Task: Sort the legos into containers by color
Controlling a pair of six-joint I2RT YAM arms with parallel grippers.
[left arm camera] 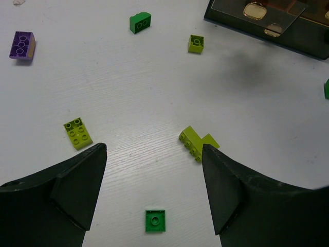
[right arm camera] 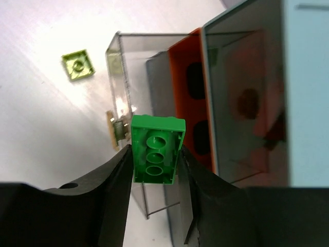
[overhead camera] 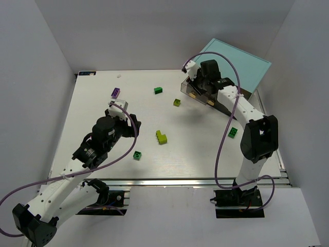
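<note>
My right gripper (right arm camera: 154, 170) is shut on a dark green brick (right arm camera: 156, 149), its hollow underside toward the camera, above a pulled-out smoky translucent drawer (right arm camera: 126, 62) of the blue-topped cabinet (overhead camera: 237, 63). In the top view the right gripper (overhead camera: 198, 83) hovers at the cabinet's front. My left gripper (left arm camera: 153, 149) is open and empty over the table, with a small green plate (left arm camera: 155, 220) between its fingers. A lime L-shaped brick (left arm camera: 198, 143) lies by the right finger and a lime brick (left arm camera: 78, 133) by the left one.
Loose bricks lie around: a purple brick (overhead camera: 116, 92), a green brick (overhead camera: 158, 90), a small lime brick (overhead camera: 177, 102) and a green brick (overhead camera: 233, 132) near the right arm. An orange part (right arm camera: 189, 92) shows inside the cabinet. Tan knobs (left arm camera: 254, 10) face the table.
</note>
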